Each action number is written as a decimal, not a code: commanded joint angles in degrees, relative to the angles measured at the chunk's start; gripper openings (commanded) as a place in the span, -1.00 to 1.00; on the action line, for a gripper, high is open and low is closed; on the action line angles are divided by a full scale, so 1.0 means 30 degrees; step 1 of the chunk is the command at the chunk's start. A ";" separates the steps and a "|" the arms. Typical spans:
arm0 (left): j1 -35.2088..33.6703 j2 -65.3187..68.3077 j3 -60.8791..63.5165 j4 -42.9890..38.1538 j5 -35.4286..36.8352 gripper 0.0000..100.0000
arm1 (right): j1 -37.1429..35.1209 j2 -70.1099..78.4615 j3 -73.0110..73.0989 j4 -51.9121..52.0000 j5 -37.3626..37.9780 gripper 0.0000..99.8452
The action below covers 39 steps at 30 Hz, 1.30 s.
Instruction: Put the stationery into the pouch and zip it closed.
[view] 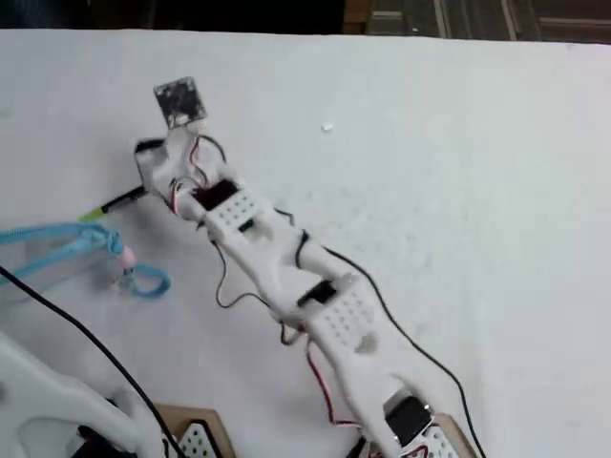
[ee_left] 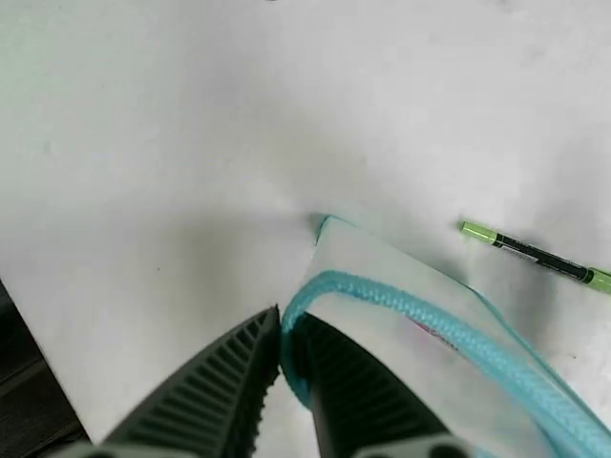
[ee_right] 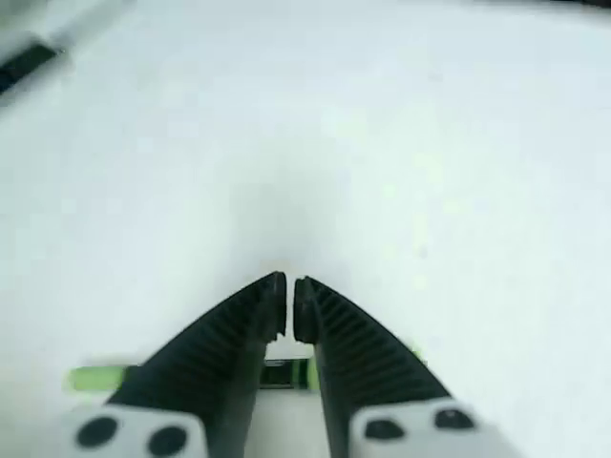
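Ribbed dark fingers (ee_left: pixel 229 382) of the left gripper (ee_left: pixel 284 324) sit closest to the lens, pinched together on a thick blue cord. The cord curls around one fingertip and passes down between the two, so the jaws are clamped on that cord above the pouch. The pale body of the pouch spreads away from the fingers to one side, and its blue rim runs on past them. Beyond the pouch, well apart from these fingers, the pen (ee_left: pixel 535 254) lies flat on the white table (ee_left: pixel 143 143); it is black in the middle with green ends.

On the other arm, the right gripper (ee_right: pixel 289 298) has its fingers drawn together with only a thin slit left between the tips, and nothing is held in that slit. The pen crosses under the fingers back near their base, with one green end sticking out past one finger's outer side. Ahead of the tips is bare table.

From above, this gripper hangs just beyond the pen, and the pouch lies near the pen's other side.
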 commanded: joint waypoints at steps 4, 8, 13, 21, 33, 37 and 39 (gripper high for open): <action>0.0015 0.0161 -0.0029 0.0029 -0.0059 -0.96 | 0.0249 0.8366 -1.5179 0.5700 0.0029 -0.97; 0.0073 0.0190 -0.0029 0.0029 -0.0059 -0.96 | 0.0308 1.0007 -1.7817 0.9158 0.0059 -0.97; 0.0015 0.0161 -0.0029 0.0029 -0.0059 -0.96 | 0.0894 0.8513 -1.7231 1.3758 0.0293 -0.97; 0.0015 0.0132 -0.0029 0.0029 -0.0059 -0.96 | 0.1568 0.5612 -1.7817 2.6564 0.8821 -0.96; 0.0073 0.0132 -0.0029 0.0029 -0.0059 -0.96 | 0.1304 0.0454 -1.7407 2.6857 1.0813 -0.89; 0.0073 0.0161 -0.0029 0.0029 -0.0059 -0.96 | 0.0308 0.1626 -1.7377 2.6418 1.0842 -0.48; 0.0015 0.0132 -0.0029 0.0029 -0.0059 -0.96 | -0.0132 0.2681 -1.7495 2.5509 1.0842 -0.27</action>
